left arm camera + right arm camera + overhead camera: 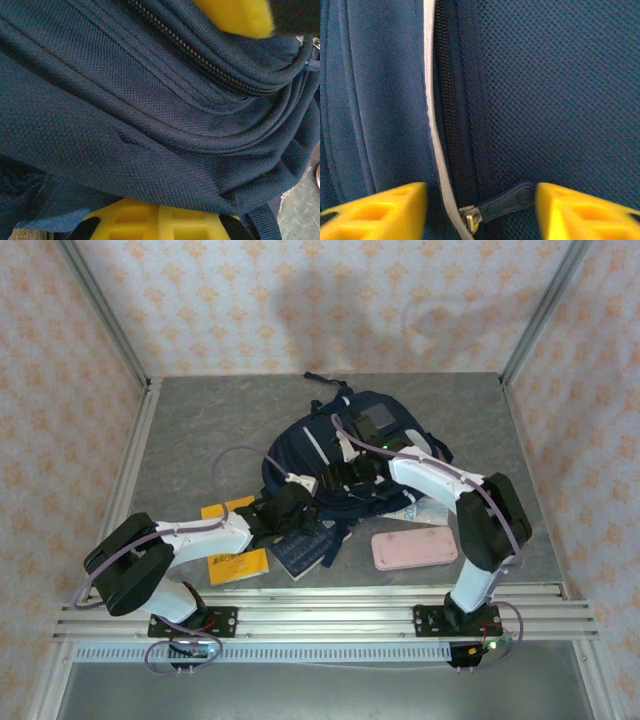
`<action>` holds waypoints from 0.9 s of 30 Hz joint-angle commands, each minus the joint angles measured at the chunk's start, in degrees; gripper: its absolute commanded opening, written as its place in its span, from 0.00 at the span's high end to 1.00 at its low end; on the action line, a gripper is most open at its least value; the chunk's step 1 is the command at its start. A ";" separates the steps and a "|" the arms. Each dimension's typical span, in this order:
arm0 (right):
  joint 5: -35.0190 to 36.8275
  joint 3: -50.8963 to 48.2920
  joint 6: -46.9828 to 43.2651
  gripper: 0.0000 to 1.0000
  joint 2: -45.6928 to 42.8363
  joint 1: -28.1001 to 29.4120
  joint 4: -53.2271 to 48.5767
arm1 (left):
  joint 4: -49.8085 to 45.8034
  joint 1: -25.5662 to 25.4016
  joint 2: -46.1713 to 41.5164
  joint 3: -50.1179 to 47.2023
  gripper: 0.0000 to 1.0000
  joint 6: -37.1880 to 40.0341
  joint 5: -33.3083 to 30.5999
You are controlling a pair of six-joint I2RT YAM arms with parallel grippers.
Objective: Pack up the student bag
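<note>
The student bag (pixel 350 445) is lying on the table (pixel 200 420) and is being met by both arms from the near side.

A fold of its navy cloth is being pinched by the left gripper (pixel 288 508) at the bag's near left edge. In the left wrist view the yellow fingers (pixel 235 15) are being pressed shut on that cloth, side by side at the bottom edge. A zip (pixel 200 60) is running across just under the right gripper's finger, which is showing at the top.

The right gripper (pixel 357 475) is being held against the bag farther in, to the right of the left one. Its jaws are standing partly open and nothing is being grasped. In the right wrist view a zip pull (pixel 512 199) is lying between the two fingers, nearer the right one (whether it is being touched there cannot be told). A white stripe (pixel 431 125) is running straight ahead of the gap, beside the zip teeth, and blue mesh (pixel 560 90) is lying ahead of the right finger.

A dark blue notebook (pixel 303 552) is lying just on the near side of the left gripper, and a yellow booklet (pixel 237 566) is lying beside that arm's forearm. A pink case (pixel 413 548) is lying on the near side of the right gripper, apart from the bag.
</note>
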 commanded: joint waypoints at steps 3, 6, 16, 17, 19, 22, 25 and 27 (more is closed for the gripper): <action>-5.91 2.54 -1.44 0.89 1.85 0.37 -0.32 | 1.59 -0.27 -0.79 -0.28 1.00 0.98 -0.37; -6.26 1.63 -2.72 1.00 0.72 0.34 -0.79 | 0.90 -0.14 -1.90 -0.69 1.00 0.71 -1.50; -1.82 -0.95 -4.89 1.00 -4.50 0.26 -1.30 | -5.09 1.14 -8.72 -2.44 1.00 0.63 -10.61; -1.65 -1.18 -5.01 1.00 -5.03 0.26 -1.21 | -5.21 1.40 -9.21 -2.63 1.00 0.58 -11.16; -1.56 -1.62 -5.11 1.00 -6.12 0.22 -1.17 | -5.48 1.94 -9.54 -2.64 1.00 0.58 -11.86; -1.69 -2.58 -5.39 1.00 -8.43 0.09 -0.88 | -5.23 2.92 -8.78 -2.76 1.00 0.42 -12.91; -2.33 -3.74 -6.09 1.00 -10.87 0.08 -0.33 | -3.77 4.53 -8.01 -3.51 1.00 -1.15 -13.44; -2.44 -4.49 -7.09 1.00 -12.28 0.08 -0.29 | -2.71 5.19 -7.92 -3.62 1.00 -1.48 -13.67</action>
